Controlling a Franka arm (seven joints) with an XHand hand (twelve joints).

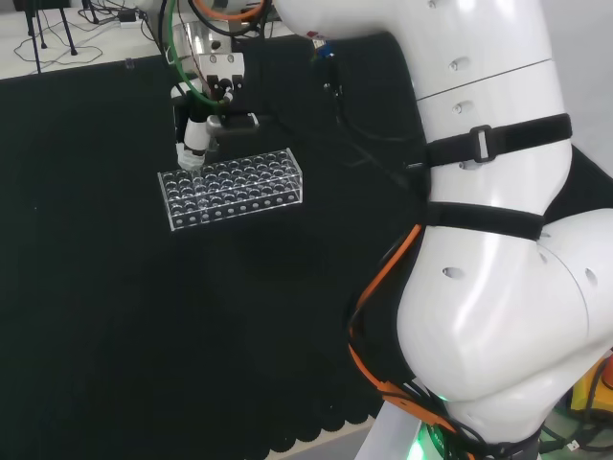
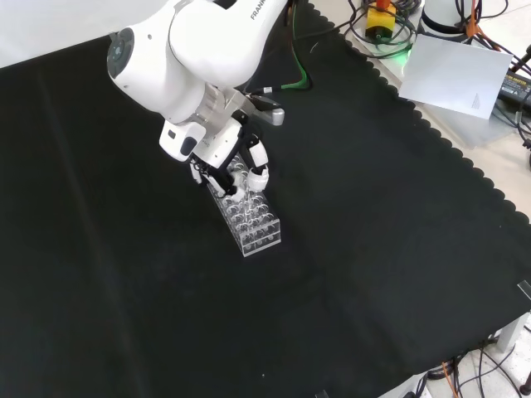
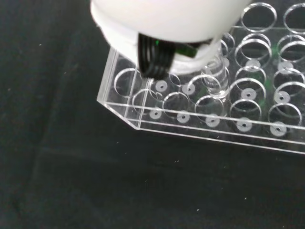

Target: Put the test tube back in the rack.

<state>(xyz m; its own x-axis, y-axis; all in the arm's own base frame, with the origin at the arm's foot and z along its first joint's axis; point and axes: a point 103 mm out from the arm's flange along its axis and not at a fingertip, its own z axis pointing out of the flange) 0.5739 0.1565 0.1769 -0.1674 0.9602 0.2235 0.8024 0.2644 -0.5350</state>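
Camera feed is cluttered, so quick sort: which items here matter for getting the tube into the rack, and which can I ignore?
Job:
hand
test tube, over the rack's end holes
clear rack

Ignore:
white sheet beyond the cloth
cables off the bench

The white arm reaches out over the bench (image 2: 124, 290), its big rounded links bulking at the right of the head view; in the front view a thick link with a round grey cap stands before the wrist, which tips downward; the hand (image 1: 196, 134) hangs below it, black and white, fingers (image 2: 259, 174) pointing down and drawn in together; in the wrist view a blurred white part of the hand (image 3: 167, 19) looms close.
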